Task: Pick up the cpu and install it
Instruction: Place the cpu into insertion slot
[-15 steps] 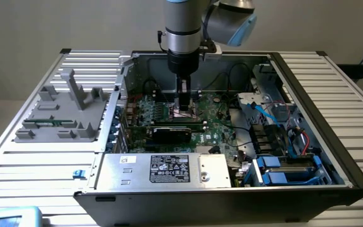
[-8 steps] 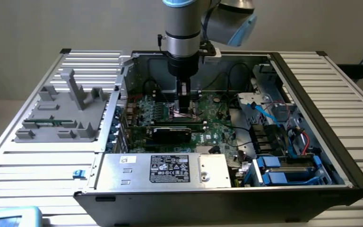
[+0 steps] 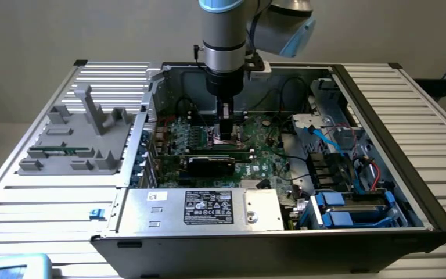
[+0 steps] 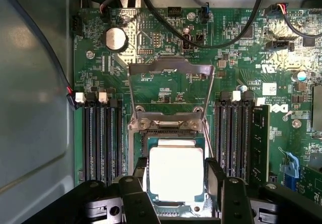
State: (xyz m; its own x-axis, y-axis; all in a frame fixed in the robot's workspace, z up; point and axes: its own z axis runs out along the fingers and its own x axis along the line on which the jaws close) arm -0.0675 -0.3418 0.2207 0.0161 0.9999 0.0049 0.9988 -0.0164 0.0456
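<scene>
- Computer case (image 3: 285, 174) lies open on a ribbed metal table (image 3: 409, 116) in the exterior view; the arm (image 3: 223, 52) reaches straight down into it
- the gripper (image 3: 227, 138) sits low over the green motherboard (image 3: 266, 157), just beside a black expansion card (image 3: 215, 164)
- a grey tray (image 3: 76, 139) rests on the table at the exterior view's left, well apart from the gripper; a thin green memory stick (image 3: 53, 152) lies in it
- a silver power supply (image 3: 200, 208) with a black label occupies the case's near side; blue drive brackets (image 3: 339, 209) stand at the exterior view's right
- in the wrist view the cpu (image 4: 176, 172) lies flat, silvery top up, between the two black fingers (image 4: 140, 176); the gripper (image 4: 176, 181) is clamped on it, one finger against each of two opposite edges
- the cpu sits squarely over the socket (image 4: 168, 133); whether it is seated or just above, I cannot tell
- the socket's metal load plate (image 4: 171, 83) stands swung open beyond the cpu
- black memory slots (image 4: 100, 133) flank the socket on both sides; one green module (image 4: 259, 143) stands in the outermost slot on one side
- a round coin battery (image 4: 115, 39) shines on the board; black cables (image 4: 201, 39) loop across it
</scene>
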